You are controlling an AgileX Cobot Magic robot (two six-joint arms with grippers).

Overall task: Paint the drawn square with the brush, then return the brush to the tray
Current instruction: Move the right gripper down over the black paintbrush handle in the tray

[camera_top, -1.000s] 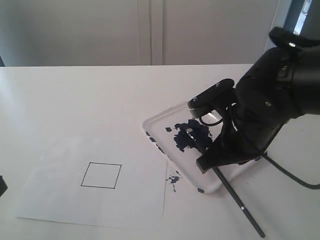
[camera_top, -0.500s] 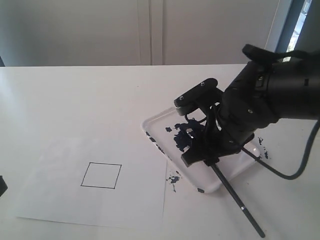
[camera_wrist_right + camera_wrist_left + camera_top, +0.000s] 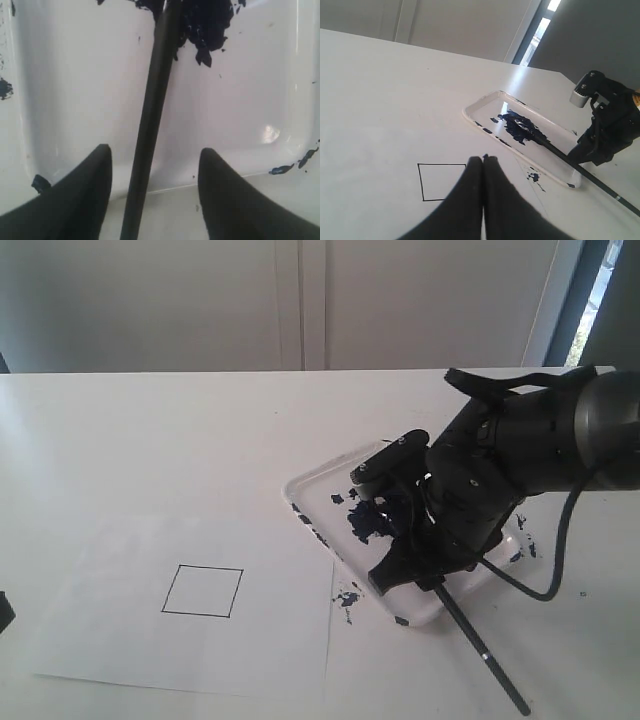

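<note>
Now, starting far left with the left gripper: pressed shut, holding nothing, well apart from the tray. Next, on the paper sheet, look at the drawn square. Clean white inside the pen lines, not a dab of blue, so no painting done yet.

Moving right, off the paper's edge, past a small blue spatter on the table just beside the tray's near rim. Inside the tray, spot the big dark blue blotch. Buried in it, the tip of the brush, lying flat with its handle out over the near right rim and down onto the table.

And right over that handle, meet the right gripper: lowered just inside the rim and spread open, with a finger on either side and a clear gap on both flanks. Gripping nothing, judging by the wrist view.

Reads as the pick-up step, then, the very opening of the job. Calls next for a squeeze onto that slim handle, kept centred to avoid rolling it sideways. After that, a lift clear of the rim and a long carry left to the square. Worth watching for drips over the paper on the way.
</note>
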